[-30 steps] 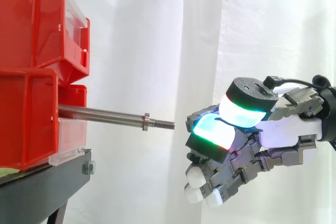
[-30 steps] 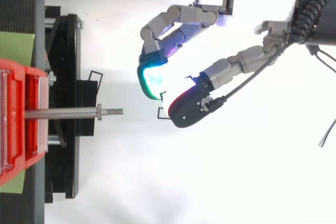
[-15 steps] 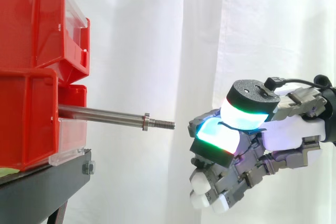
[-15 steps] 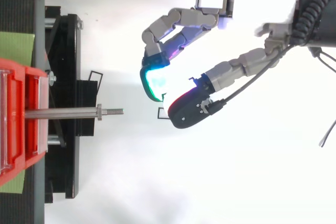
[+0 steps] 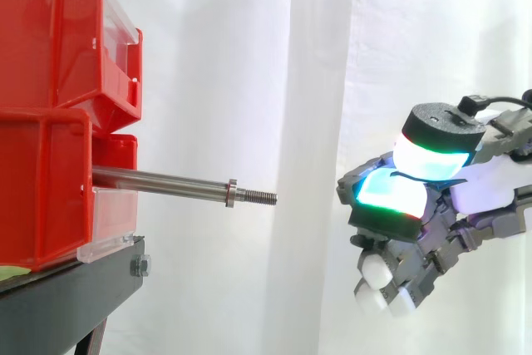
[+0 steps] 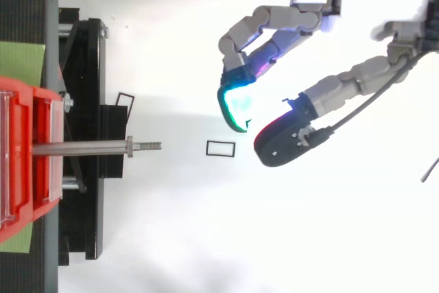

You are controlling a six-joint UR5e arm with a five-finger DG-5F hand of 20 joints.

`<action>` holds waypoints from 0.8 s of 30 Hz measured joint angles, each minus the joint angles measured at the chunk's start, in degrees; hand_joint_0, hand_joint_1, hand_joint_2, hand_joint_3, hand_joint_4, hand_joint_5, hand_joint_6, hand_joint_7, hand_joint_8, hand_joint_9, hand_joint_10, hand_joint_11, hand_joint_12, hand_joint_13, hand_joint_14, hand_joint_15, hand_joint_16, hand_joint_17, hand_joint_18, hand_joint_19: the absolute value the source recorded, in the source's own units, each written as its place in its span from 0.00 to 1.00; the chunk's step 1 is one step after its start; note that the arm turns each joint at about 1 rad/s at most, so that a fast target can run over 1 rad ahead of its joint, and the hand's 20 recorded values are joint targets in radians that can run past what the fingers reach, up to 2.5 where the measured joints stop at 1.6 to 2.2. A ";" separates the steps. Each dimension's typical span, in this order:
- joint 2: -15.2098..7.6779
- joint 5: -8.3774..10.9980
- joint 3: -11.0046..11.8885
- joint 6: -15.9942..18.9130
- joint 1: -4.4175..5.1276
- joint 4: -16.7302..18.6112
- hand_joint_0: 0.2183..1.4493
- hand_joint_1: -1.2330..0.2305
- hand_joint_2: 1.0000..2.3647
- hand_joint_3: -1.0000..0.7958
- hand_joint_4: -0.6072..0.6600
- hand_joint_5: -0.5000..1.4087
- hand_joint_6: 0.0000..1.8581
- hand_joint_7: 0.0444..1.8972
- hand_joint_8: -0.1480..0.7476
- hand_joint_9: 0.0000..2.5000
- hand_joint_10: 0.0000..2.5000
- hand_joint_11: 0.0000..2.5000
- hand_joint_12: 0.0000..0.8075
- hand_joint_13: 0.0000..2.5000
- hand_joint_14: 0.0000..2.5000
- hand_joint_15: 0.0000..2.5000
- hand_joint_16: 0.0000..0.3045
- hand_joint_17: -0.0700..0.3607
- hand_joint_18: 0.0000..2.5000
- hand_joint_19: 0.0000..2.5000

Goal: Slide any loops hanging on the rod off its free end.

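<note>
Hand [image 5: 391,197] hangs well clear of the rod [image 5: 158,180], out past its threaded free end; fingers curled in, a thin black loop caught in them. From the side the glowing pads look pressed together; from above there is a gap between them. The rod juts bare from the red bins [image 5: 50,197]. From above: one thin black loop [image 6: 219,142] lying flat just beyond the rod's tip; another black loop [image 6: 126,95] by the black stand [image 6: 82,66].
</note>
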 measured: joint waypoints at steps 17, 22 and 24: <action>0.45 2.94 -0.03 -0.22 0.58 -0.67 0.32 0.36 0.02 0.44 0.47 0.15 0.47 0.69 0.52 0.37 0.00 0.08 0.26 0.27 0.00 0.00 0.12 0.35 0.23 0.06; 0.45 2.97 -0.02 -0.23 0.58 -0.63 0.32 0.35 0.01 0.43 0.47 0.15 0.47 0.67 0.52 0.36 0.00 0.04 0.26 0.26 0.00 0.00 0.11 0.34 0.22 0.05; 0.45 2.97 -0.03 -0.23 0.59 -0.62 0.33 0.35 0.01 0.42 0.47 0.15 0.47 0.68 0.53 0.35 0.00 0.03 0.27 0.25 0.00 0.00 0.11 0.34 0.21 0.05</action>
